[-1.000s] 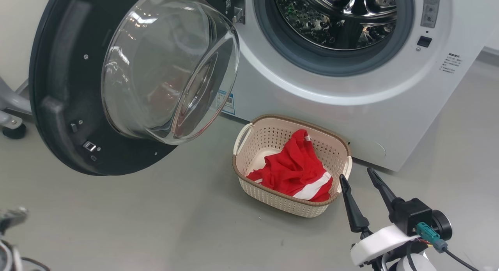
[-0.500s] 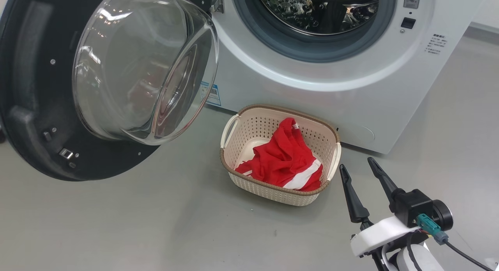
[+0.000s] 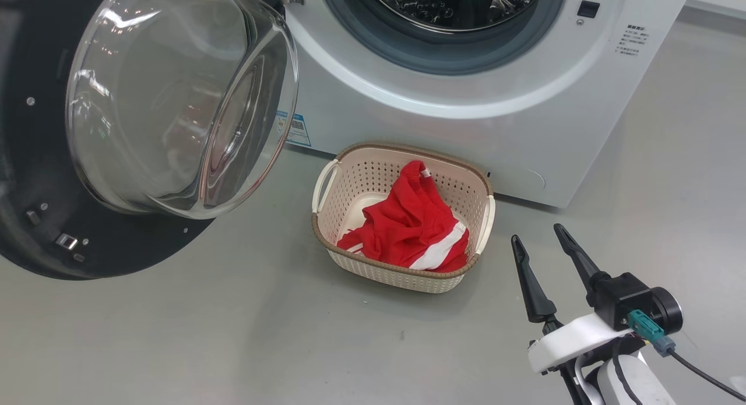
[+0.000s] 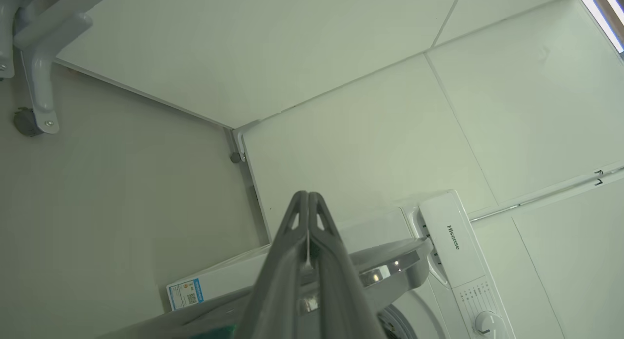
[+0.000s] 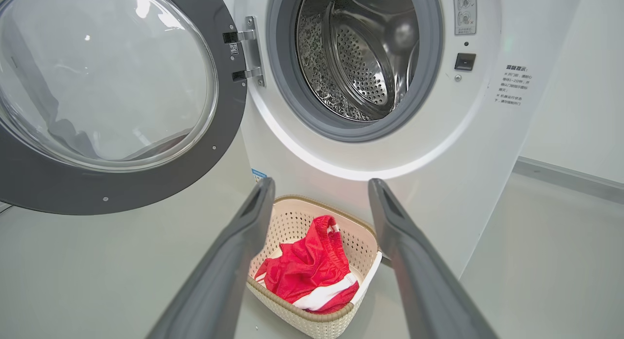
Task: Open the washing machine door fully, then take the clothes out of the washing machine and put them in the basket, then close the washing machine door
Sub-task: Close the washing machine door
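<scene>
The camera and both grippers have shifted; clothes (image 3: 408, 224) lie in the basket (image 3: 402, 278) near the wide-spread right jaws, left jaws closed.

clear glass door (image 3: 175, 96), perforated plastic basket (image 3: 373, 265)

in the head view the washing machine door (image 3: 145, 113) runs off the left and top edges, and the top edge cuts the washing machine (image 3: 443, 131) across its drum mouth. the clothes (image 3: 408, 224) hide part of the floor of the basket (image 3: 396, 277). the blue label (image 3: 297, 131) and the small print (image 3: 630, 41) on the machine's front are too small to read. the arm behind the right gripper (image 3: 537, 233) is cut by the bottom edge.
</scene>
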